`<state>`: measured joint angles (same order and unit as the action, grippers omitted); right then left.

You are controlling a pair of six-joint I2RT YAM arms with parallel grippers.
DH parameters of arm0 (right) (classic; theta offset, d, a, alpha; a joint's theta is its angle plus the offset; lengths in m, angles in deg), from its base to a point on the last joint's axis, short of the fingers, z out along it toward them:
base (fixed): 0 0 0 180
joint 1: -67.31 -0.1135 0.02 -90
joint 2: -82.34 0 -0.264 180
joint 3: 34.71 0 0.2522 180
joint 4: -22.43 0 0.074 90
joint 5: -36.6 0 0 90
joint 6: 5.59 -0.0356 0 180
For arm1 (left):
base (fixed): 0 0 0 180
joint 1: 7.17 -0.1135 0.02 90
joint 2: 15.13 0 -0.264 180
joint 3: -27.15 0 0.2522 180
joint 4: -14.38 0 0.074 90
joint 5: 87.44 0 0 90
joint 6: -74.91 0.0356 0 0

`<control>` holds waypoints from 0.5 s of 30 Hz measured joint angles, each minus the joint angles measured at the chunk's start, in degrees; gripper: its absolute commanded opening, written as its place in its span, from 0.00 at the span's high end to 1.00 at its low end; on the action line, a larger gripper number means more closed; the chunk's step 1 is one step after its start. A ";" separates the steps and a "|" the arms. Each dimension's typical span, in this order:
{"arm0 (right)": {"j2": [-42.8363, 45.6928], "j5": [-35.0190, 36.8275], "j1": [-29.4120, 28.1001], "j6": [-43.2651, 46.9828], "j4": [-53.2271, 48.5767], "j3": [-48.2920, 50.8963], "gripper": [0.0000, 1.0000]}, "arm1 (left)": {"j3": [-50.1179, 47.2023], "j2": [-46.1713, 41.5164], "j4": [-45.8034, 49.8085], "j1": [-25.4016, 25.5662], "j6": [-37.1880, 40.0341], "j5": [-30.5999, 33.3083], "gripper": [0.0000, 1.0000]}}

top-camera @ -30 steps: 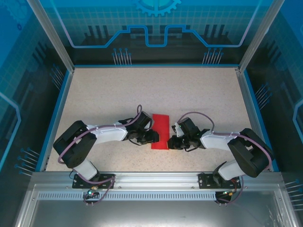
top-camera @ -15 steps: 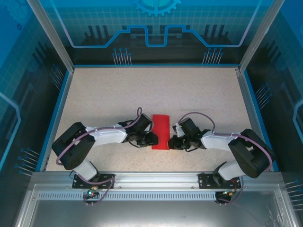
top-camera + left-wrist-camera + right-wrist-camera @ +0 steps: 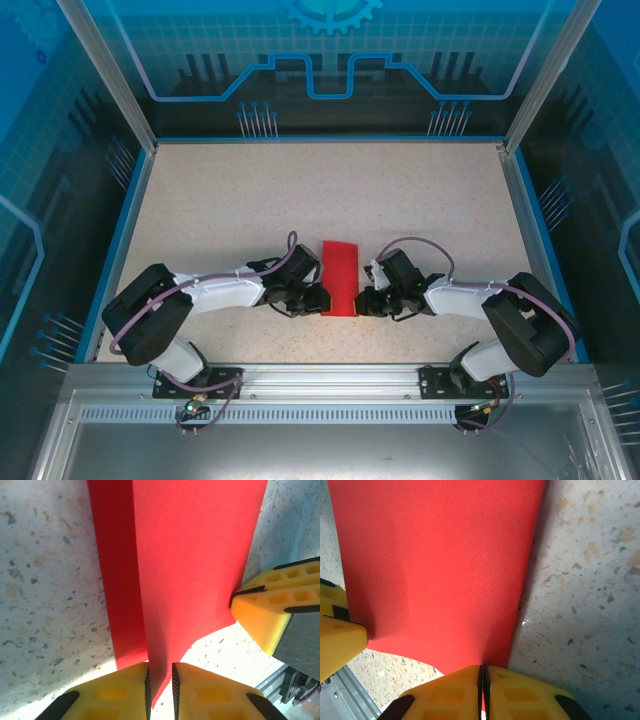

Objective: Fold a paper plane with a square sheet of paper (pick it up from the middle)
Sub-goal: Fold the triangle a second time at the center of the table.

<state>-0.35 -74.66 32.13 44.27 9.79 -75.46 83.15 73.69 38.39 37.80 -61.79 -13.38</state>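
Note:
The square sheet of paper (image 3: 338, 278) is bright red and folded over into a narrow strip, lying mid-table between my two grippers. Its upper layer (image 3: 190, 555) arches above the lower layer (image 3: 117, 580). My left gripper (image 3: 322, 297) is at the strip's near left edge. Its jaws (image 3: 160, 690) stand a narrow gap apart, with a pointed corner of the upper layer between the pads. My right gripper (image 3: 360, 300) is at the near right edge and is shut on the paper (image 3: 440, 570), the pads (image 3: 482, 690) pressed together. No paper plane shape is formed.
The speckled tabletop (image 3: 300, 190) is bounded by blue walls at the left (image 3: 118, 240), back and right. A metal rail (image 3: 330, 375) runs along the near edge. Each wrist view shows the other gripper's yellow finger (image 3: 270, 615) (image 3: 335, 635) close by.
The left gripper's jaws have narrowed around the paper's corner and the left arm has shifted slightly nearer. The strip looks about as wide as before. The right arm has stayed still.

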 measured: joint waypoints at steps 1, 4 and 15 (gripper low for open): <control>0.00 0.00 0.00 0.00 0.00 0.00 0.87 | -0.02 -0.07 0.13 0.11 0.04 0.02 0.85; 0.00 0.00 0.00 0.00 0.00 0.00 0.87 | -0.02 -0.44 0.46 0.37 0.02 0.00 0.87; 0.28 0.04 0.00 0.02 -0.24 0.00 0.87 | 0.00 -1.22 1.42 0.44 -0.46 -0.02 0.92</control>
<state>-0.07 -74.62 32.13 44.29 9.55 -75.46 83.15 72.46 39.81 38.24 -62.24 -13.41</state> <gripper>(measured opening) 0.126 0.083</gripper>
